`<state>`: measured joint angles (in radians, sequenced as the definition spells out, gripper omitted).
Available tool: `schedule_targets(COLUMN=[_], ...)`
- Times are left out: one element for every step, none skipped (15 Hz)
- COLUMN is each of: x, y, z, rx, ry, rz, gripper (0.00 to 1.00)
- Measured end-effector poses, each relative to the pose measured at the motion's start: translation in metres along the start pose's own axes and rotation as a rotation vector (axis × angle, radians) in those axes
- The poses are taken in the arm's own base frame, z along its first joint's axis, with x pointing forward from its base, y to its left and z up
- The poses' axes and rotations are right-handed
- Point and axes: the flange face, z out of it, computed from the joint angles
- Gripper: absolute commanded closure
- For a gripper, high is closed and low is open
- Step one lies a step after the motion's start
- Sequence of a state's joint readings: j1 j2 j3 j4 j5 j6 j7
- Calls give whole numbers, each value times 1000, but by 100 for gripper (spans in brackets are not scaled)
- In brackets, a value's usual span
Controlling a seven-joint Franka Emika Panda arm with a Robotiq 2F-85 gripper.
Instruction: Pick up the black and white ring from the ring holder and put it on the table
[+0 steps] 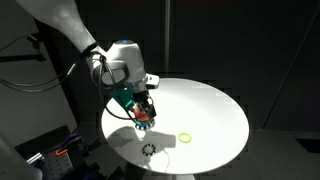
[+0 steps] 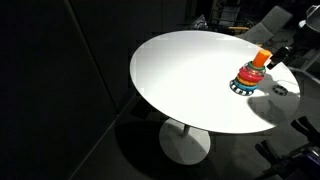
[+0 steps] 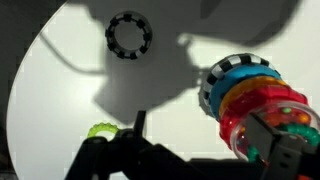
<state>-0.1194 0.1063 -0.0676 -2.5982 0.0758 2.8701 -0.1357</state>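
flat black-and-white toothed ring [image 3: 129, 36], seven o'clock on white table [image 3: 55, 80]: likely light, stiff; pinch across rim. my pincer [image 1: 144, 112]: fully open.

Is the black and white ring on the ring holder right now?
No, the black and white ring lies flat on the table, apart from the ring holder.

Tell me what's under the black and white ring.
Bare table; the ring lies flat on it, white showing through its hole. What the band itself covers cannot be seen.
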Motion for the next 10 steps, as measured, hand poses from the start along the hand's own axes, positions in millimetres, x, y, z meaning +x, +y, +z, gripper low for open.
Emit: schedule_targets(x=[1, 2, 3, 3, 3, 2, 1, 0, -1, -2], y=[-2, -4, -5, -6, -7, -8, -10, -12, -15, -17], z=[-4, -7, -10, -12, -13, -14, -14, -15, -15, -15], rx=[4, 7, 9, 11, 15, 20, 27, 36, 46, 55], ry=[9, 17, 23, 27, 30, 32, 33, 33, 32, 31], rz=[-5, -13, -20, -25, -30, -35, -39, -44, -49, -54], gripper=[0, 0, 0, 0, 0, 0, 0, 0, 0, 0])
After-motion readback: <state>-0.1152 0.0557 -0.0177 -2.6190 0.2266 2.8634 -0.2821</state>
